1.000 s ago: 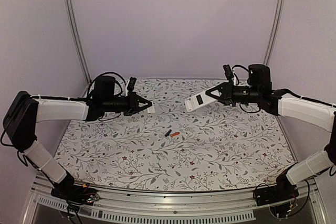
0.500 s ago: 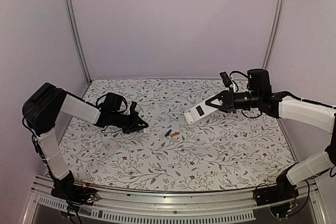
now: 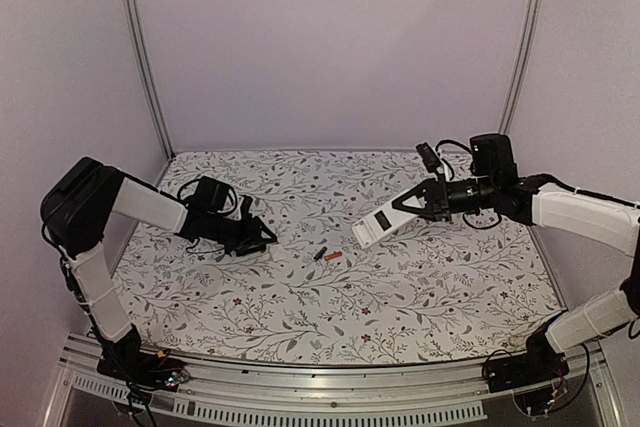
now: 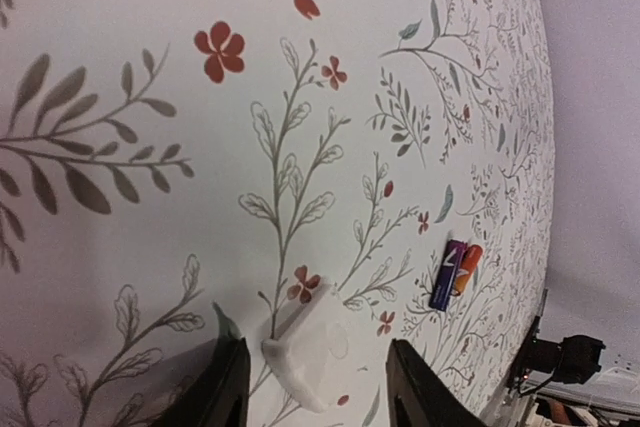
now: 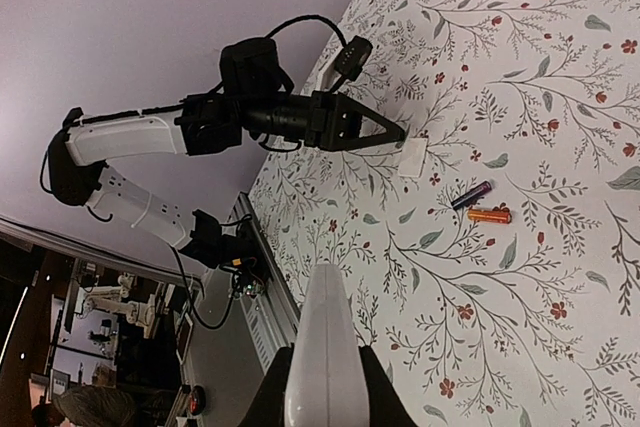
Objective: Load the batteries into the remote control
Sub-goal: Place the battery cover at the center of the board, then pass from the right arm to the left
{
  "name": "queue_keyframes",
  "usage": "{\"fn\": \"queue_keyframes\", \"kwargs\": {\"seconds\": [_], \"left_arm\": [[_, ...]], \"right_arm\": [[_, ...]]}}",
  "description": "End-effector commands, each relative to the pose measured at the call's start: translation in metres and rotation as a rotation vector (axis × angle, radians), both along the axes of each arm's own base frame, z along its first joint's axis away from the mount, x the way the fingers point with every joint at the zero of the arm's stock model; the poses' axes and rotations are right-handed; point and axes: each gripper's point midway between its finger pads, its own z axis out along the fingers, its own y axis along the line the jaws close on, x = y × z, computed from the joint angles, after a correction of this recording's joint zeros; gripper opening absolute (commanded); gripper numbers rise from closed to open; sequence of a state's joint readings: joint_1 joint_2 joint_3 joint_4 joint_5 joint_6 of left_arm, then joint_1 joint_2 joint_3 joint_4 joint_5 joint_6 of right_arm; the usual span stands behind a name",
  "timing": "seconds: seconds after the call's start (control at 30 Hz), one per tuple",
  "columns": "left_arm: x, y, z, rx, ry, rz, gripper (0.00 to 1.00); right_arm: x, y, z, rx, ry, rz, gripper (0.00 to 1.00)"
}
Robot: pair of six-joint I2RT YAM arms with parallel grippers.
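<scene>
Centrally, the batteries (image 3: 327, 255) lie well apart from the table (image 3: 400, 307) edges.

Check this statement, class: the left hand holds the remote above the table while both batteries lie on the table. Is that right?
One thing is wrong. The right hand holds the remote, not the left, as the top view shows. The left hand is low at a small white cover. The rest stands: both batteries lie on the table.
</scene>
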State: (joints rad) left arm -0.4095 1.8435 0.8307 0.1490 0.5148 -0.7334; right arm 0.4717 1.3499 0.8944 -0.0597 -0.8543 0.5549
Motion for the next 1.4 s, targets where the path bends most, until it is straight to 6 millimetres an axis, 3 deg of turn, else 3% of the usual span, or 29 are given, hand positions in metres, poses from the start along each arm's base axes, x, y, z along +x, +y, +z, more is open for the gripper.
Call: {"fn": "queue_keyframes", "kwargs": {"seconds": [0.0, 0.1, 0.2, 0.3, 0.37, 0.5, 0.73, 0.9, 1.17, 1.3, 1.37], "left_arm": [[0.001, 0.029, 0.002, 0.128, -0.027, 0.046, 0.62], [0.006, 0.032, 0.029, 0.146, -0.127, 0.037, 0.69], [0.004, 0.021, 0.076, 0.131, -0.282, -0.026, 0.70], [-0.016, -0.013, 0.126, 0.045, -0.436, -0.158, 0.69], [-0.040, -0.046, 0.154, -0.030, -0.511, -0.290, 0.68], [-0.086, -0.098, 0.188, -0.154, -0.551, -0.526, 0.68], [-0.156, -0.148, 0.213, -0.300, -0.519, -0.810, 0.68], [-0.182, -0.162, 0.218, -0.317, -0.520, -0.899, 0.65], [-0.186, -0.173, 0.214, -0.330, -0.496, -0.917, 0.54], [-0.168, -0.169, 0.212, -0.294, -0.530, -0.818, 0.57], [-0.160, -0.167, 0.223, -0.342, -0.576, -0.763, 0.59]], "right_arm": [[-0.010, -0.002, 0.004, 0.004, -0.014, 0.028, 0.00], [-0.013, -0.003, 0.004, -0.006, -0.002, 0.038, 0.00], [-0.020, -0.003, 0.001, -0.021, 0.013, 0.075, 0.00], [-0.028, -0.002, 0.002, -0.014, 0.014, 0.122, 0.00], [-0.034, 0.001, 0.006, -0.001, 0.011, 0.160, 0.00], [-0.052, 0.012, 0.019, 0.018, -0.026, 0.262, 0.00], [-0.076, 0.028, 0.039, -0.006, -0.139, 0.416, 0.00], [-0.083, 0.035, 0.045, -0.005, -0.163, 0.463, 0.00], [-0.087, 0.040, 0.042, -0.034, -0.190, 0.478, 0.00], [-0.076, 0.042, 0.048, -0.024, -0.243, 0.408, 0.00], [-0.071, 0.042, 0.059, 0.014, -0.280, 0.366, 0.00]]}}
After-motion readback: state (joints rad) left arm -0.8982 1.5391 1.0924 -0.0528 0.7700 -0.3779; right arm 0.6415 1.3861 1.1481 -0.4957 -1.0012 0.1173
